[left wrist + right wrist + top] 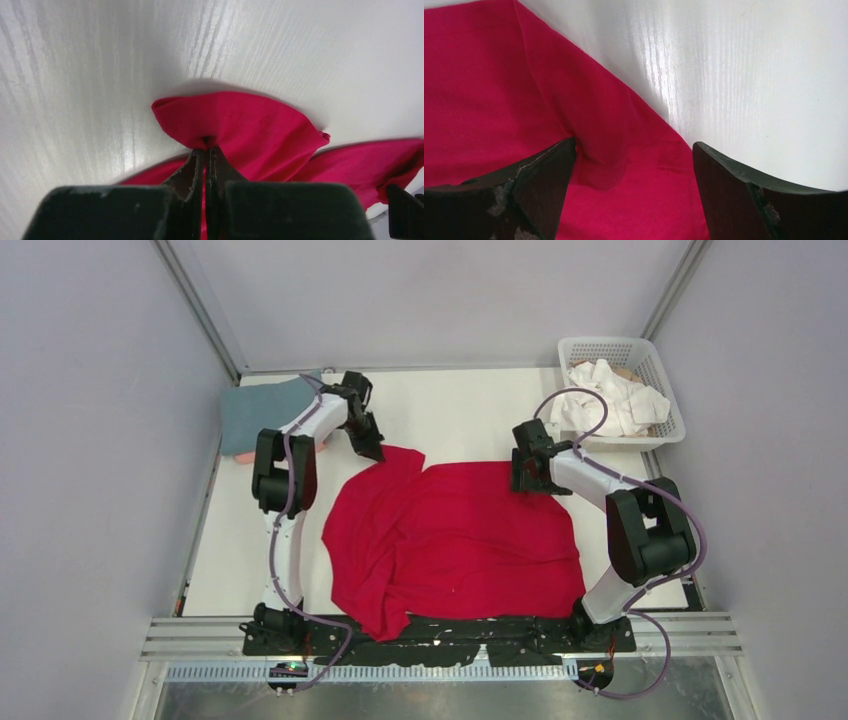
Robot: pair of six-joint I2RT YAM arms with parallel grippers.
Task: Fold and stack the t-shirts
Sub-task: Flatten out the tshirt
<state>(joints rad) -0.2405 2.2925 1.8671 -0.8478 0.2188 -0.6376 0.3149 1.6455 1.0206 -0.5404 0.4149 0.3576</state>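
The red shirt [455,540] lies spread in the middle of the table [460,410]. It is mostly flat, with creases down its left side, and its near hem reaches the arms' bases. Its far left corner is bunched into a small fold, and the left gripper [206,142] is clamped on that fold. In the left wrist view the jaws are together, with red cloth pinched between the tips and a loop of it rising just beyond them.

The right gripper [634,145] sits low at the shirt's far right edge, its jaws wide apart and holding nothing. In the right wrist view one finger [539,185] is over red cloth and the other [744,190] over bare table, with the shirt's edge running diagonally between them. Whether the tips touch the cloth cannot be told.

A blue-grey shirt [262,412] lies at the far left corner of the table, just beside the left arm, with a strip of pink cloth [243,455] showing under its near edge. At the far right corner stands a basket [672,410] with white shirts [610,400] crumpled inside.
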